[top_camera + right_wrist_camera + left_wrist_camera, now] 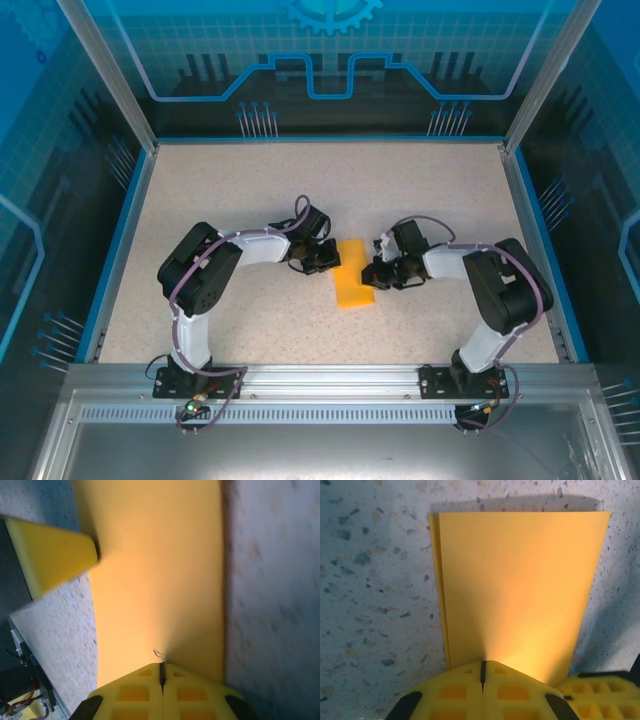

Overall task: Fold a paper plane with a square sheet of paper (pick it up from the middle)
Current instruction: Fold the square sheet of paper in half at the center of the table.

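Left tool (482, 669) closed; its wrist view reveals doubled edges on paper (520, 590).

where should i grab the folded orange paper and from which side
Take the folded orange paper at the middle of a long edge, coming in low from the side. It lies flat and thin on the table, so a top-down pinch would likely find nothing. The left gripper and right gripper, both shut, sit beside those edges.

Black-and-white arms (250, 245) — purple cables (430, 219)
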`<state>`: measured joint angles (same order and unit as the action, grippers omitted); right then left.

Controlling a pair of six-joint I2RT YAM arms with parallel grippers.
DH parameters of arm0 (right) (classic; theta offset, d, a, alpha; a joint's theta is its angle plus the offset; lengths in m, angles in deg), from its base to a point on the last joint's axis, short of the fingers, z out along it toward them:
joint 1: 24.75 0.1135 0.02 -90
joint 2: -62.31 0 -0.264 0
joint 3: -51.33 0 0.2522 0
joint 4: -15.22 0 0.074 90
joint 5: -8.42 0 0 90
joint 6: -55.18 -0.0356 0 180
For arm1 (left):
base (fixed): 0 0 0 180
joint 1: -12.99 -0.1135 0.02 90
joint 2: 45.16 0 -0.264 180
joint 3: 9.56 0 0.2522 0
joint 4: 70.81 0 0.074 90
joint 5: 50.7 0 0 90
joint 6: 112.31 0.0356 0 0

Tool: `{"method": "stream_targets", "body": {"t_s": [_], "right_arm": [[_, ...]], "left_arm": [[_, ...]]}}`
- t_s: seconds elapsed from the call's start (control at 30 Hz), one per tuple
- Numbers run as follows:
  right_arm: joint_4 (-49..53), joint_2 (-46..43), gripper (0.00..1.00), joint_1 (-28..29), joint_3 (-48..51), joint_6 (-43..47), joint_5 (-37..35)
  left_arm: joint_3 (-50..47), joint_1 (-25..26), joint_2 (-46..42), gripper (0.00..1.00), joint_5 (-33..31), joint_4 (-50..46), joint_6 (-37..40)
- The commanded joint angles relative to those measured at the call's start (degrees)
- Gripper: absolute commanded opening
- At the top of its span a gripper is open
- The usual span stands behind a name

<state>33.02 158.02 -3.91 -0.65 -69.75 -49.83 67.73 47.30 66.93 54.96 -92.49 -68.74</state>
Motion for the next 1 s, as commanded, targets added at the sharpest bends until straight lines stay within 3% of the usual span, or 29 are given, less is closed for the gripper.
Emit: {"method": "stream_targets", "body": {"t_s": [0.0,0.3,0.47,0.8,0.97], "right_arm": [[9.7,-4.0,0.05,-0.4,5.8,-1.5,-3.4],[17.6,-14.0,0.05,-0.3,6.2,-0.4,-8.0],[13.8,-20.4,0.07,-0.1,1.9,-0.7,-6.5],[9.2,2.6,0.04,3.5,-15.1,0.4,-2.4],[7.3,7.5,0.04,4.8,-14.2,0.5,-0.8]], "left_arm": [[-5.0,0.1,6.9,0.0,-8.8,-14.5,-0.4],[-4.0,0.1,7.6,0.0,-8.5,-14.1,-0.2],[-3.7,0.1,7.5,0.0,-8.8,-14.8,0.2],[-3.3,0.1,7.6,0.0,-8.7,-14.8,0.2],[-3.4,0.1,7.6,0.0,-8.6,-14.8,0.2]]}}
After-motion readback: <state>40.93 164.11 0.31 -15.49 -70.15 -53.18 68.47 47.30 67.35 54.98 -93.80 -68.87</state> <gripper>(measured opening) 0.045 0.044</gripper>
